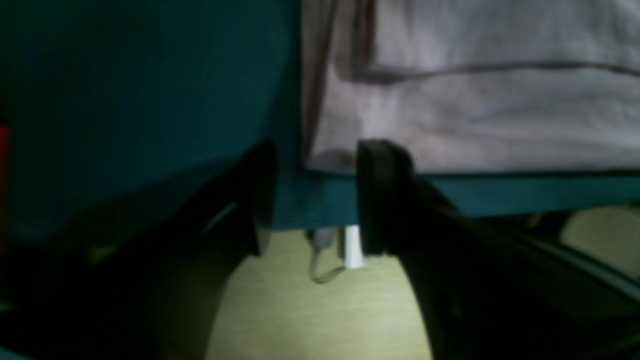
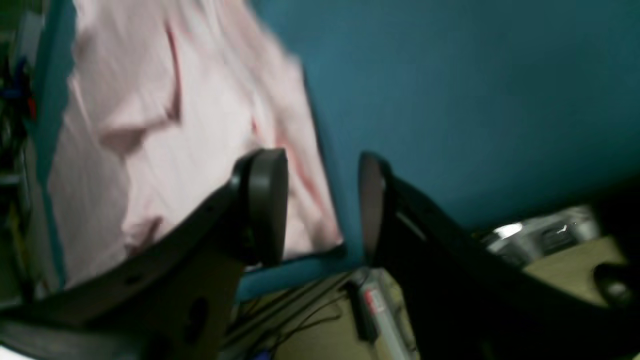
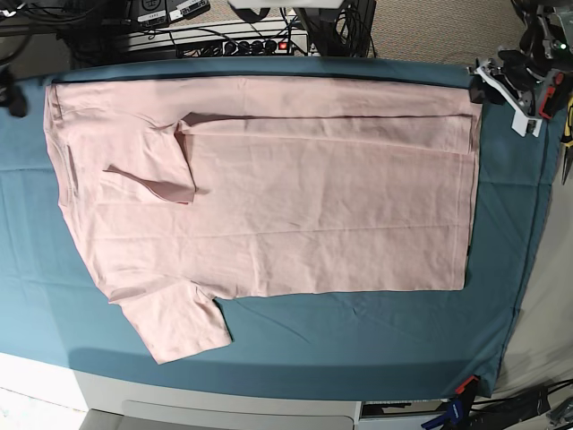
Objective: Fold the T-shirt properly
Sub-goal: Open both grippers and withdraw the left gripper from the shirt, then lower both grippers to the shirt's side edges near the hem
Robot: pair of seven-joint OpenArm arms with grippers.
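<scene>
1. T-shirt (image 3: pixel 295 215) lies flat on the teal cloth (image 3: pixel 358 331), plain side up, far long edge folded in with its sleeve (image 3: pixel 152 166) tucked over the body
2. Near sleeve (image 3: pixel 175 322) not yet folded
3. Left gripper (image 1: pixel 310 197) part open, empty, at the far right corner: fold looks just laid
4. Right gripper (image 2: pixel 322 207) parted, empty, beside the shirt's edge

Right gripper (image 2: pixel 322 207): dark jaws apart, nothing between them. T-shirt (image 2: pixel 165 150): pale pink, creased, lying on teal table cloth (image 2: pixel 450 100). Cables (image 2: pixel 300 310) on floor beyond cloth edge.
</scene>
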